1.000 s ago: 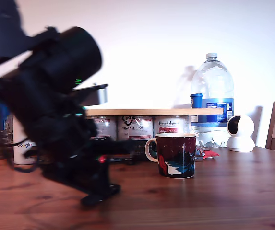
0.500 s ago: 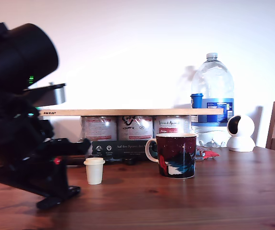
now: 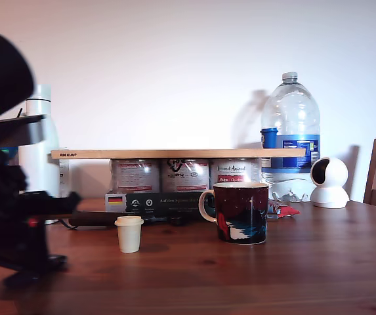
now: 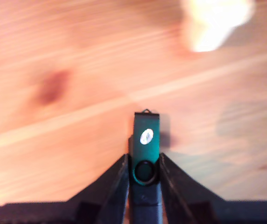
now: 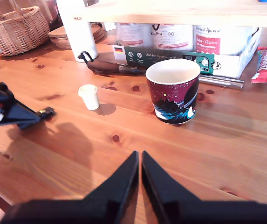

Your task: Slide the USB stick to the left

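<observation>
- The USB stick (image 4: 146,144) lies clamped between the fingers (image 4: 117,179) of my first gripper (image 4: 145,175), long axis pointing straight out ahead of them, close to the counter (image 4: 68,60).
- You are carrying it with the arm at the exterior view's left.
- My second gripper (image 5: 139,161) hangs well apart, fingers closed on nothing.

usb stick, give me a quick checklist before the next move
1. Grip: USB stick sits between the fingers of my first gripper, jaws closed on it: ok.
2. Stick lying flat on the table: cannot tell.
3. Small cream cup apart from my first gripper: ok.
4. Mug well off toward the exterior view's right: ok.
5. My second gripper shut, holding nothing, away from the stick: ok.
6. Room beyond the exterior view's left edge: cannot tell.
</observation>
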Controlling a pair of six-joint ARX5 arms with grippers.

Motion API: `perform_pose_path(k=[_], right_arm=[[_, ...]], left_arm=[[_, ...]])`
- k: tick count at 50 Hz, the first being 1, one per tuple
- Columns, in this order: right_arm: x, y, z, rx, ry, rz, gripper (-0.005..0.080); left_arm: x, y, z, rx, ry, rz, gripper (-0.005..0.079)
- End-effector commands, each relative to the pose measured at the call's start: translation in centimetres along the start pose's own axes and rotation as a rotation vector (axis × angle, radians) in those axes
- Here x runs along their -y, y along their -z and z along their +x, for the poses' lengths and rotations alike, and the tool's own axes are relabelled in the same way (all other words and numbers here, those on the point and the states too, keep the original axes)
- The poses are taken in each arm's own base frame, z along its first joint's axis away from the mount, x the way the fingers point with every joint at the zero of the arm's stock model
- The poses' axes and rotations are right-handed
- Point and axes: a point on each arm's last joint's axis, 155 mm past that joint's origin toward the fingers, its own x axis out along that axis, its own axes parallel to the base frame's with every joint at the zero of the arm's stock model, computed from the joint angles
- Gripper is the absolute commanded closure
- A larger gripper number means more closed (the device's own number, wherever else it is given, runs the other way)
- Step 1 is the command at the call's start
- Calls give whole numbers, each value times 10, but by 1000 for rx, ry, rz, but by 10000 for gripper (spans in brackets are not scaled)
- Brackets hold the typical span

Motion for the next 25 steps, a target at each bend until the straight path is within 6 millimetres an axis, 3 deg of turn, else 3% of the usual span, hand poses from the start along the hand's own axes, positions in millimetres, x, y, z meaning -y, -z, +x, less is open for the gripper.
perform_pose_path(k=[1, 25], right_arm=[[1, 1, 1, 1, 3, 1, 763], [1, 1, 1, 0, 3, 1, 763]], left_arm=[[-14, 15, 1, -29, -31, -18, 620], [-59, 10, -2, -14, -101, -127, 620]])
